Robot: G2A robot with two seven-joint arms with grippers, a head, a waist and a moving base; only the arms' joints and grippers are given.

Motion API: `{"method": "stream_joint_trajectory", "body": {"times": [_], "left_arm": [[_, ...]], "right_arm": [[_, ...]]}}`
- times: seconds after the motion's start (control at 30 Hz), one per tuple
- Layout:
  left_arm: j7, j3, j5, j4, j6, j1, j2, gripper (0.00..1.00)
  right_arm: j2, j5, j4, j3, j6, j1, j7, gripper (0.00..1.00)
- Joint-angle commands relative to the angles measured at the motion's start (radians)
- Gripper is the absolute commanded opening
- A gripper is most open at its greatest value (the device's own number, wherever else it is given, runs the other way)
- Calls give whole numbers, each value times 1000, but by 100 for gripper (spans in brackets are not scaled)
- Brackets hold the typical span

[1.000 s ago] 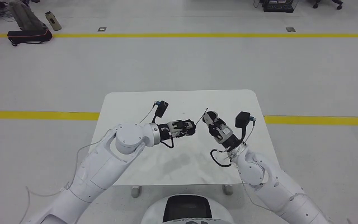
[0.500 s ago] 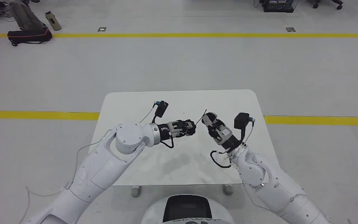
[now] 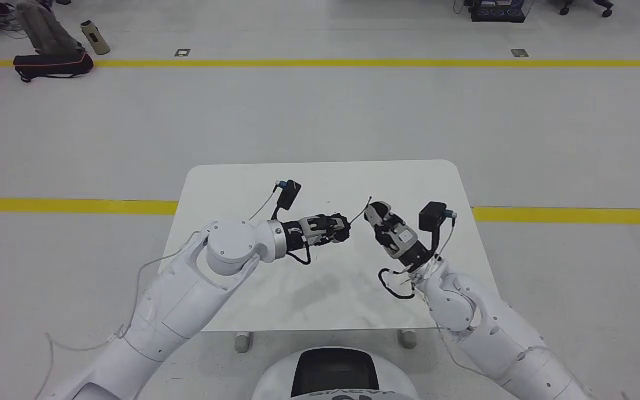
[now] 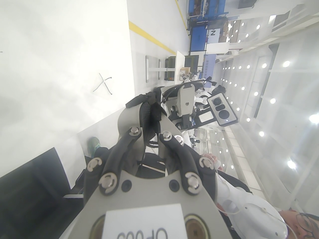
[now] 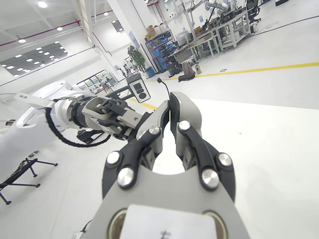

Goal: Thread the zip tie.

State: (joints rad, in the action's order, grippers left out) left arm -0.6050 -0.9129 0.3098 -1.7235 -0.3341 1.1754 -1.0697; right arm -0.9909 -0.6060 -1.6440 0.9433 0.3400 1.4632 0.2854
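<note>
Alignment appears to be the step in hand: the right tool (image 5: 170, 104) clamps the zip tie (image 5: 165, 88) above the table (image 3: 250, 190), with one end protruding. The left tool (image 4: 147, 109) sits just beside it with its fingers pressed together, and what it grips cannot be told. The next move likely calls for precise tail-to-head alignment.

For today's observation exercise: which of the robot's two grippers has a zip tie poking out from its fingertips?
The right gripper: a thin black zip tie pokes up between its shut fingertips. What the left gripper, shut nearby, holds cannot be told.
</note>
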Motion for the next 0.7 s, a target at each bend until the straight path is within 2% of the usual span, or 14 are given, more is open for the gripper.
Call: {"method": "stream_joint_trajectory", "body": {"times": [0.0, 0.67], "left_arm": [[0, 0, 0, 0, 0, 0, 0, 0], [0, 0, 0, 0, 0, 0, 0, 0]], "right_arm": [[-1, -3, 6, 5, 0, 2, -3, 0], [-14, -22, -21, -1, 0, 2, -23, 0]]}}
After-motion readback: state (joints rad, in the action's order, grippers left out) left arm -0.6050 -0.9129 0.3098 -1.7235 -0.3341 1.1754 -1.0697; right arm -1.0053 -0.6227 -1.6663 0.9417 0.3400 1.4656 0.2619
